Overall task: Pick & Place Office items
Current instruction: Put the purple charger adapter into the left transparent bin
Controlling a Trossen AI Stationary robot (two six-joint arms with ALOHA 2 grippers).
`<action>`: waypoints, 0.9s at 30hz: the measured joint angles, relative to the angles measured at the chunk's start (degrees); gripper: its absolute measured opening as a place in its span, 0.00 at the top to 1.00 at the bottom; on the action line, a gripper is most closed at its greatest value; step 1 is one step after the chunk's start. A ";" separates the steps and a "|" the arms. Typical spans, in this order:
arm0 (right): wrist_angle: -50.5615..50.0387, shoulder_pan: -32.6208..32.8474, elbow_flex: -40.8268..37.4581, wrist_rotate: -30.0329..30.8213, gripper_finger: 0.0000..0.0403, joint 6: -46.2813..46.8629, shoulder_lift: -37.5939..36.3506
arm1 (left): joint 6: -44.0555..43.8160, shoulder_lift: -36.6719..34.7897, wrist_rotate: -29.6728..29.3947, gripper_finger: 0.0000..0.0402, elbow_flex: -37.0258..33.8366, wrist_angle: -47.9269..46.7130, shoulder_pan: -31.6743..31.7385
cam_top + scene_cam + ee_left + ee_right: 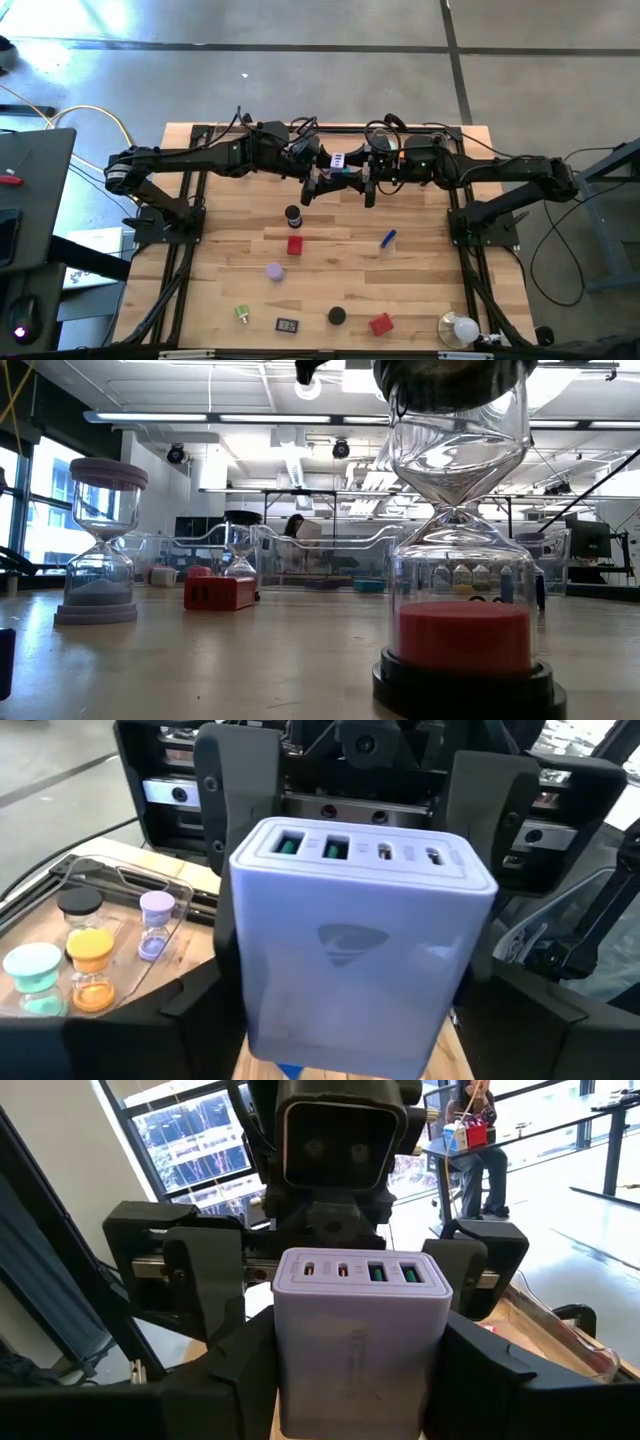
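Wooden table (420, 290) fills the high view, and both dark arms reach in to meet over the middle of its far edge. Between them sits the biggest task piece, a lavender charger block (360, 940) with 4 ports on its upper face, off the table surface. The right gripper (360, 1360) has its 2 fingers pressed against the block's sides at a medium spread, holding it. The left gripper (350, 1015) faces it with fingers flanking the same block, set wide; I cannot tell if they touch it. Beside the right arm a clear tray (175, 920) holds 4 hourglasses: teal (35, 975), orange (90, 965), black, lilac (155, 915). Out on the open table a black-capped hourglass (292, 214) stands upright, a red block (295, 245) just in front of it, a blue stick (387, 238) to the right. Nearer the front edge: lavender cap (274, 270), black cap (337, 316), second red block (381, 324), white bulb (462, 328) at the front right corner.
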 joint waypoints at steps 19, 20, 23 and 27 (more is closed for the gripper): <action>-0.72 -0.65 0.04 -4.96 0.43 -1.32 -0.02 | 3.38 0.07 -1.43 0.49 0.00 -0.32 -0.04; -0.77 -0.59 0.04 -4.73 0.41 -1.45 -0.02 | 3.37 0.07 -1.31 0.49 0.00 -0.42 -0.06; -0.72 -0.83 0.07 -3.82 0.38 -5.46 -0.02 | 3.36 0.07 -1.33 0.49 0.00 -0.79 0.01; -0.76 -1.03 0.07 -1.59 0.36 -11.47 -0.02 | 3.34 0.07 -0.81 0.49 0.00 -1.92 0.09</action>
